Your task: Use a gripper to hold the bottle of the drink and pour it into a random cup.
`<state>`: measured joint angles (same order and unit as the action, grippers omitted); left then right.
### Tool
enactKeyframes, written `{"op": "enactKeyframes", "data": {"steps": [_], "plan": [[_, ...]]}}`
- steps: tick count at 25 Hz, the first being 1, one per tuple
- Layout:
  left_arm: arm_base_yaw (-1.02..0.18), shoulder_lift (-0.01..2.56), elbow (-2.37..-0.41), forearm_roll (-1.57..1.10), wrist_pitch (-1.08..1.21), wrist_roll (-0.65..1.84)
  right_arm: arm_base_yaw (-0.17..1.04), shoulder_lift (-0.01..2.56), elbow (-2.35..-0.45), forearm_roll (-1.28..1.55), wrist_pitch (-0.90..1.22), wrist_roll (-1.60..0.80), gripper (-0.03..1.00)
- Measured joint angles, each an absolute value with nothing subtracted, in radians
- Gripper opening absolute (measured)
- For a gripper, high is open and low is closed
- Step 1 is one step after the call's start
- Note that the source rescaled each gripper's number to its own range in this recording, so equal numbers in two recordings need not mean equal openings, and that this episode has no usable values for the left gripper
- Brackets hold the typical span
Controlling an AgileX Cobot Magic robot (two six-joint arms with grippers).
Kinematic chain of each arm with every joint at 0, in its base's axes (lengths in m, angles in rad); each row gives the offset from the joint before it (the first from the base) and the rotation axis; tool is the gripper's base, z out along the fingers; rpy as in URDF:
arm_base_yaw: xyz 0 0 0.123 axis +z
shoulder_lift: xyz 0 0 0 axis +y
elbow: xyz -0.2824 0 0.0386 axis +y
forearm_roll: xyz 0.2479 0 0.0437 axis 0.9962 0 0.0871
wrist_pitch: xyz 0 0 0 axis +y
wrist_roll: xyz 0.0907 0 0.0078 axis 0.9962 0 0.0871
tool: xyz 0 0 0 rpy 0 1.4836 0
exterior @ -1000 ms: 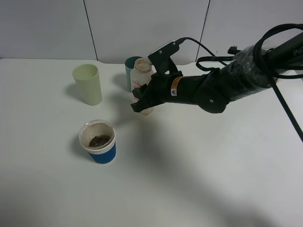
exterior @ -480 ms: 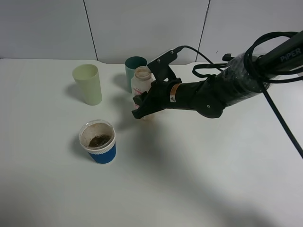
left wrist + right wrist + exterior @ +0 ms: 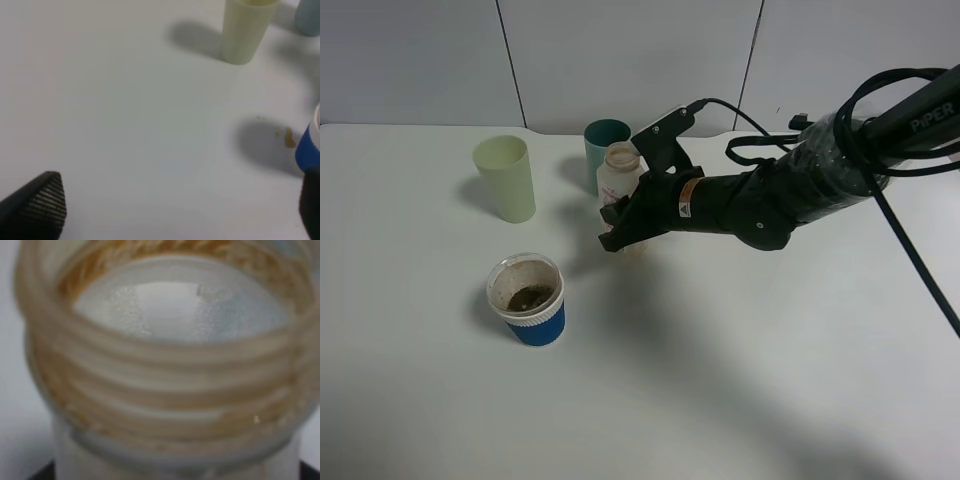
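Three cups stand on the smooth white worktop (image 3: pixel 740 380) — a tall pale-green cup (image 3: pixel 505 178), a teal cup (image 3: pixel 604 140) at the far side, and the short blue paper cup (image 3: pixel 527 299) with its ribbed white band, brownish inside, nearest. The translucent, thread-necked bottle (image 3: pixel 618 170) stands upright just before the teal cup, between the right claw's (image 3: pixel 616 222) dark fingers — whether clenched or loosened, I cannot tell. The left claw (image 3: pixel 175 200) is spread over bare worktop.
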<state>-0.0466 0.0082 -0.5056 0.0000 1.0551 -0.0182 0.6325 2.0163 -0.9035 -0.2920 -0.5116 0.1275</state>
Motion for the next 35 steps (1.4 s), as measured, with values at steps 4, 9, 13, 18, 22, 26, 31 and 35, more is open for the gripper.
{"op": "enactKeyframes", "data": {"steps": [4, 9, 13, 18, 22, 26, 31, 35], "plan": [[-0.047, 0.008, -0.506, 0.0, 1.055, -0.018, 0.632, 2.016, -0.904, -0.292, -0.513, 0.136, 0.77], [-0.047, 0.008, -0.506, 0.0, 1.055, -0.018, 0.632, 2.016, -0.904, -0.292, -0.513, 0.137, 0.98], [-0.047, 0.008, -0.506, 0.0, 1.055, -0.018, 0.632, 2.016, -0.904, -0.292, -0.513, 0.137, 1.0], [-0.047, 0.008, -0.506, 0.0, 1.055, -0.018, 0.632, 1.979, -0.903, -0.292, -0.489, 0.137, 1.0], [-0.047, 0.008, -0.506, 0.0, 1.055, -0.018, 0.632, 1.88, -0.902, -0.292, -0.443, 0.137, 1.0], [-0.047, 0.008, -0.506, 0.0, 1.055, -0.018, 0.632, 1.764, -0.902, -0.292, -0.341, 0.137, 1.0], [-0.047, 0.008, -0.506, 0.0, 1.055, -0.018, 0.632, 1.643, -0.903, -0.292, -0.143, 0.057, 1.0], [-0.047, 0.008, -0.506, 0.0, 1.055, -0.018, 0.632, 1.549, -0.903, -0.292, -0.04, -0.023, 1.0]]}}
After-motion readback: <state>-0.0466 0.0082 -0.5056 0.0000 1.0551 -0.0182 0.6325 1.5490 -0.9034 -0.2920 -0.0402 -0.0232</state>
